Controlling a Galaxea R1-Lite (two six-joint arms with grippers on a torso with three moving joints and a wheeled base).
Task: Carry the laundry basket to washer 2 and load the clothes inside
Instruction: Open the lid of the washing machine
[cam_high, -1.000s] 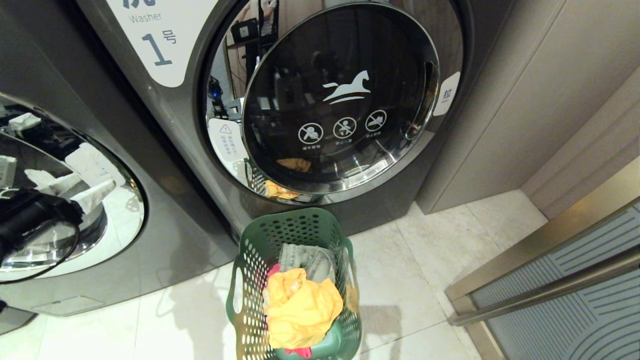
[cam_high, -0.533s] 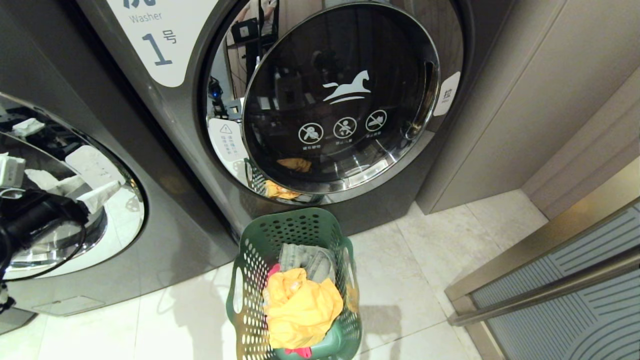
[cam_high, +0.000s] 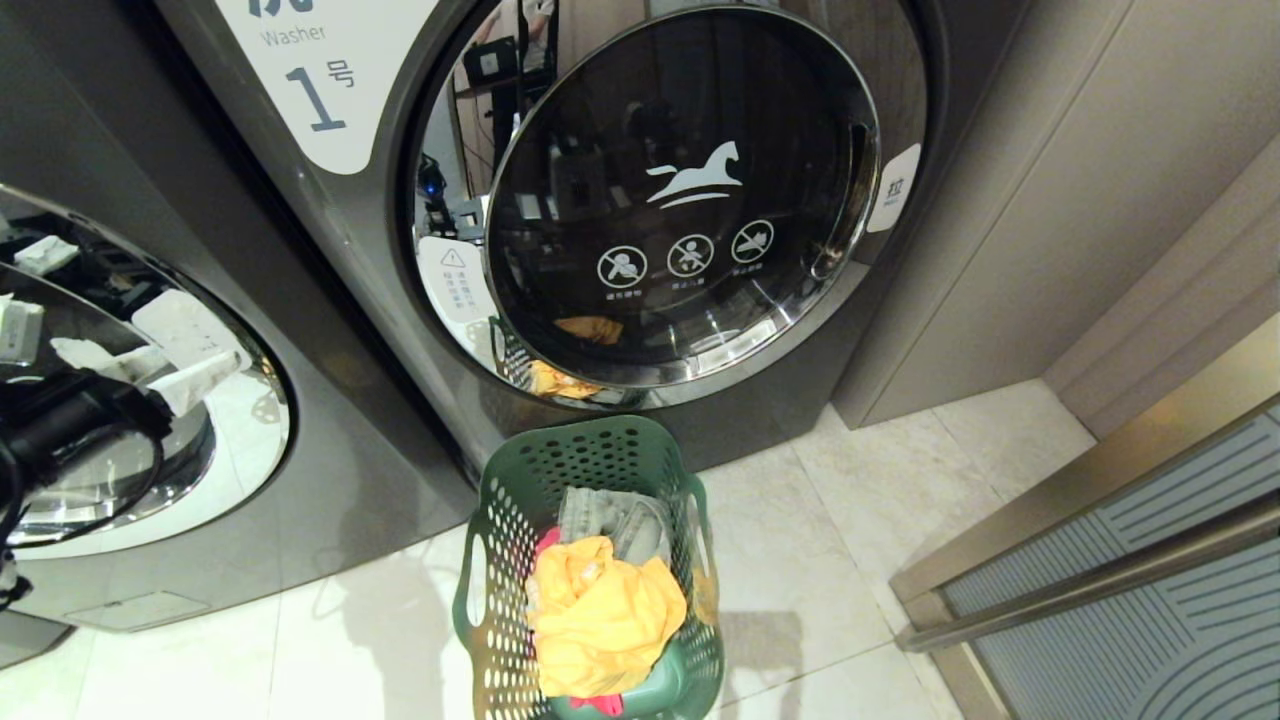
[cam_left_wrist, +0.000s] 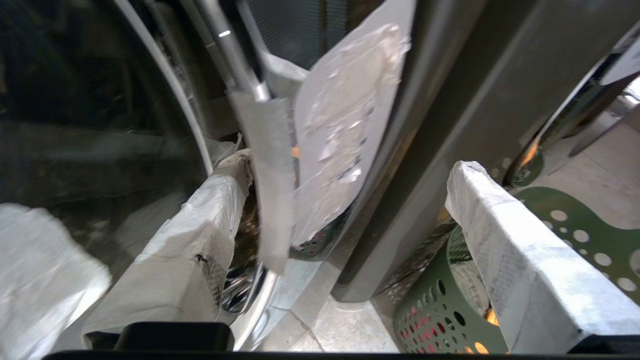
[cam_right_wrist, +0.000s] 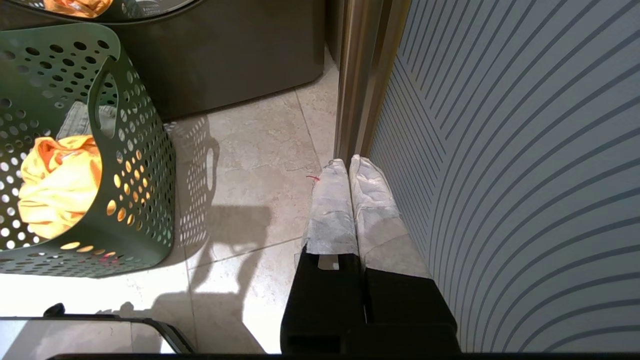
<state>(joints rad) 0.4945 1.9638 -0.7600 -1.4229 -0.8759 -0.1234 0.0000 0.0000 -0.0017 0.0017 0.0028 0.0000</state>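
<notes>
With the laundry basket (cam_high: 590, 570) parked nearby, my left claw (cam_left_wrist: 345, 220) gaped at the washer door's (cam_left_wrist: 100, 125) edge, ready to pull.

A strip of bare floor (cam_high: 860, 560) is left free at four o'clock of the laundry basket (cam_high: 520, 520), while passage at twelve o'clock is blocked by the closed washer door (cam_high: 680, 200) and at three o'clock by the ribbed panel (cam_high: 1150, 600).
</notes>
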